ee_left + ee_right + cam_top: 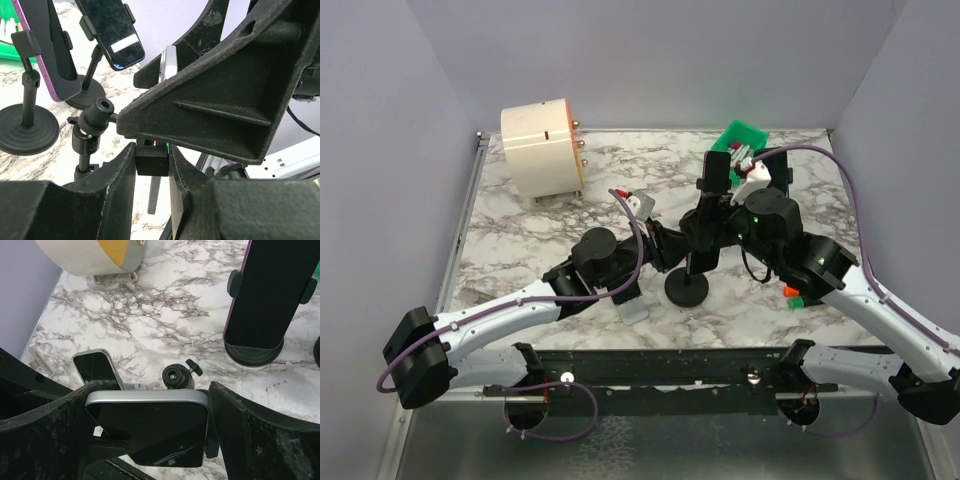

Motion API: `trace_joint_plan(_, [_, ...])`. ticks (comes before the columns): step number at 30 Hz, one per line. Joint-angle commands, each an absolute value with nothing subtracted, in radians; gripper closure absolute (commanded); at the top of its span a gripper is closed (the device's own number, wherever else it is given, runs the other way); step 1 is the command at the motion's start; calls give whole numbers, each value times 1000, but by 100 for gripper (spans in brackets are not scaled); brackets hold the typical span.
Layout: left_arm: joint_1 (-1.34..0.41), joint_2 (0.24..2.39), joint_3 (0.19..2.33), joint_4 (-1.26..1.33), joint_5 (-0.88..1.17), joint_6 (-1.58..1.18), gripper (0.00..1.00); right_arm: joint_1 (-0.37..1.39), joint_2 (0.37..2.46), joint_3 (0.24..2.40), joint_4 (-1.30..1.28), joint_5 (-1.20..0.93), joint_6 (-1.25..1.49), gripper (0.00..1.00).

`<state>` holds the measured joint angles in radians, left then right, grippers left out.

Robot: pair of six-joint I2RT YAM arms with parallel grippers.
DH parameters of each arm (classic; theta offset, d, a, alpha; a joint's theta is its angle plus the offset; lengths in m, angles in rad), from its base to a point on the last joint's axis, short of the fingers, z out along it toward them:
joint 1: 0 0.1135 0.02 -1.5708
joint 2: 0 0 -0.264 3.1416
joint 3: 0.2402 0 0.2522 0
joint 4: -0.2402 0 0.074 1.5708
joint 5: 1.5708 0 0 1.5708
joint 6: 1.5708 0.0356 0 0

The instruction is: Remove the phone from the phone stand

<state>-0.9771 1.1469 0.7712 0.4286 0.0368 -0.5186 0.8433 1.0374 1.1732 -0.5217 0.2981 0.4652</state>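
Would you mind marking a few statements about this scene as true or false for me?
1. The right gripper has its fingers on either side of a silver-edged phone. True.
2. The left gripper is closed on a phone. False: it clamps a small black block on the phone stand.
3. A white and orange cylinder sits at the far left of the table. True.
4. The second phone, on another stand, has a green edge. False: its edge is purple.
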Motion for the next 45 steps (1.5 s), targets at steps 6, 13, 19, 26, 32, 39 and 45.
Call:
trace_joint_plan(6, [-974, 1131, 752, 451, 27, -512, 100, 847, 1024, 1185, -531, 272, 446, 24])
trace_joint_plan(13, [-974, 1118, 742, 451, 37, -507, 90, 847, 1039, 1182, -522, 259, 441, 43])
trace_joint_plan(19, [-974, 1082, 720, 435, 66, -486, 45, 848, 1023, 1181, -527, 267, 416, 74])
trace_joint_plan(26, [-973, 1056, 715, 395, 93, -465, 38, 848, 1008, 1184, -530, 249, 392, 99])
trace_joint_plan(32, [-973, 1099, 756, 396, 175, -465, 49, 847, 1006, 1174, -514, 225, 391, 99])
trace_joint_plan(39, [-973, 1133, 775, 401, 210, -468, 62, 846, 1001, 1170, -510, 210, 393, 99])
trace_joint_plan(45, [-971, 1119, 766, 426, 205, -469, 86, 848, 996, 1165, -520, 214, 393, 99])
